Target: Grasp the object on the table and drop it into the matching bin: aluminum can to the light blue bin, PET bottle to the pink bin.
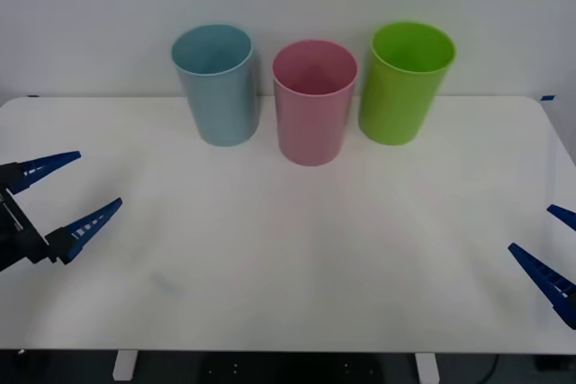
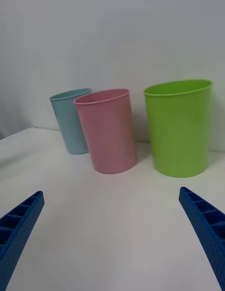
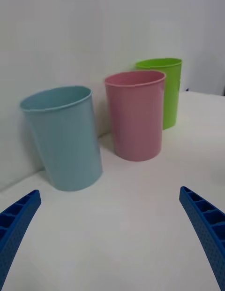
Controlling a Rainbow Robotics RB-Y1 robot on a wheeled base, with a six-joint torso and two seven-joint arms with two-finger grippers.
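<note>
From my remote station I see a tall round light blue plastic bin [image 1: 215, 84], a pink plastic bin [image 1: 314, 101] and a lime green plastic bin [image 1: 406, 81] lined up across the white table [image 1: 297, 249], with my left gripper [image 1: 74, 192] and right gripper [image 1: 544, 237] spread wide at its edges.

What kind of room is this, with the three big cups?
Probably a robot test room, set up for a sorting game. A plain white table stands against a bare wall, holding a light blue bin, a pink bin and a green bin.
</note>
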